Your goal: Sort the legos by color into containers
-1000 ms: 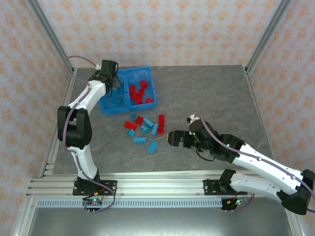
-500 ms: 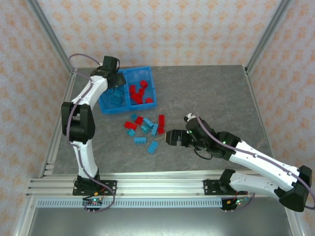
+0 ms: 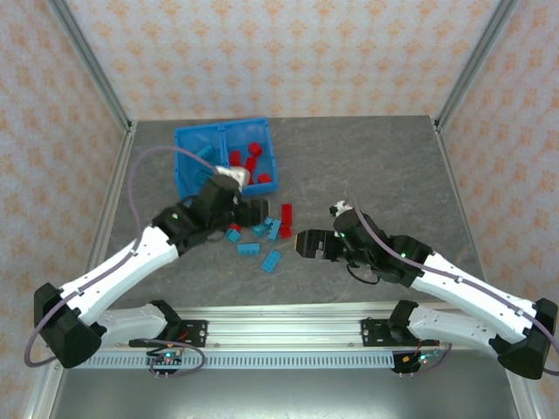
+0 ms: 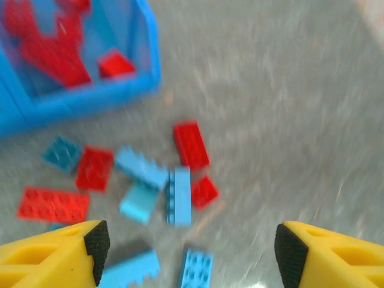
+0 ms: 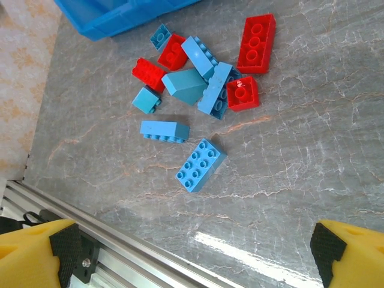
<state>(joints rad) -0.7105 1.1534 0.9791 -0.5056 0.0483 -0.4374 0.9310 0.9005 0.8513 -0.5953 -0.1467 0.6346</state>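
Note:
Loose legos lie in a heap in front of the blue bin. The bin's right container holds red legos; blue ones lie in the left. My left gripper hovers over the heap's left end, open and empty, with a blue brick on the table below it. My right gripper stands open just right of the heap, short of a blue eight-stud brick. A long red brick and a small red one lie at the heap's right side.
The bin's front wall is close behind the heap. An aluminium rail runs along the table's near edge. Metal frame posts stand at the back corners. Bare grey table lies to the right.
The left arm has swung from over the bin's left container to the loose heap, and its jaws stand wider. The right arm has barely moved.

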